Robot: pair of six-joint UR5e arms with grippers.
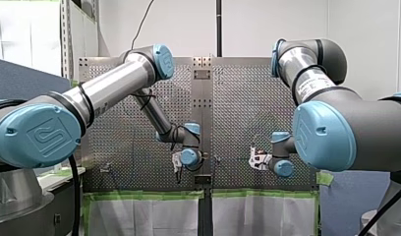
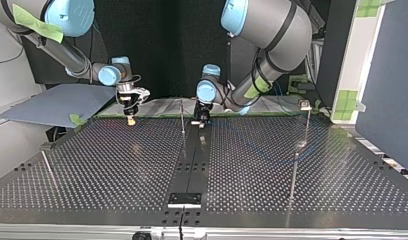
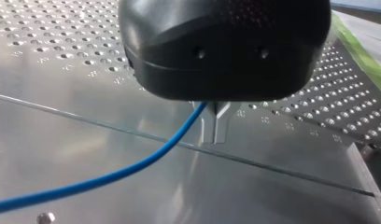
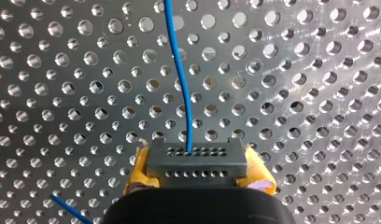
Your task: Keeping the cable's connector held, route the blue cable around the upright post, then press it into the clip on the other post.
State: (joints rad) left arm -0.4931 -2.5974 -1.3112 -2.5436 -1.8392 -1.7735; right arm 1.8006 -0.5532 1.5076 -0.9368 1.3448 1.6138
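Clamps the connector (image 4: 197, 158) with the right hand (image 4: 198, 173), anchoring that end. Pinches the blue cable (image 3: 132, 168) in the left hand (image 3: 215, 123), ready to steer round the post (image 2: 182, 117).

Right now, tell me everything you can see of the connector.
The connector is a small grey rectangular block, metal-looking, with two rows of small round holes in its face. The blue cable enters one hole near the middle of the row farther from my right gripper. The block sits level, jaws shut on its two ends through yellow pads, in front of the upright perforated board; contact with the board cannot be told.
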